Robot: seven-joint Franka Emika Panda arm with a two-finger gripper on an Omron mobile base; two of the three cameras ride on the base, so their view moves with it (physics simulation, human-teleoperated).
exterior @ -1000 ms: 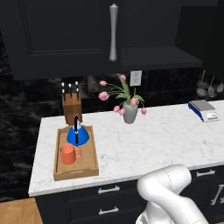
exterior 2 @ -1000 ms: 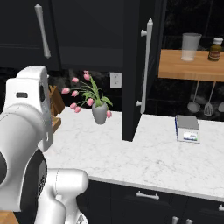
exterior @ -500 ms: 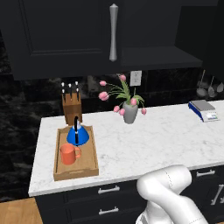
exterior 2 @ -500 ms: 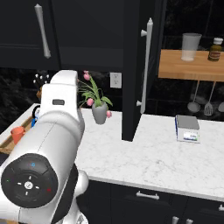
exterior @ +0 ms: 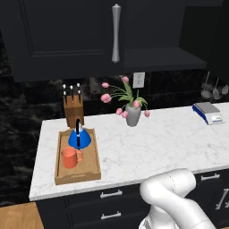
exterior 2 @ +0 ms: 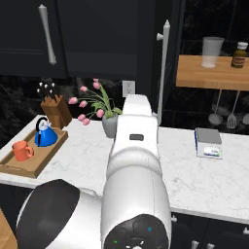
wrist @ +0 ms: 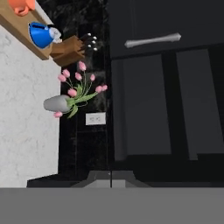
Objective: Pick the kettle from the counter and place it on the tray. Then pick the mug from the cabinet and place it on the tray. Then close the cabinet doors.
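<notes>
the dark cabinet point(exterior: 67, 36) is seen above the marble table point(exterior: 152, 147), one door point(exterior: 80, 31) flat with its silver bar handle point(exterior: 116, 33), the other door point(exterior 2: 172, 73) swung out edge-on. the jaws point(wrist: 111, 175) are closed together, holding nothing, and are faced toward the cabinet front, well apart from the tray point(exterior: 60, 172) at the table's left end. on the tray, the squat blue kettle point(exterior: 79, 138) with black handle is set just beside the orange-red mug point(exterior: 70, 158).
</notes>
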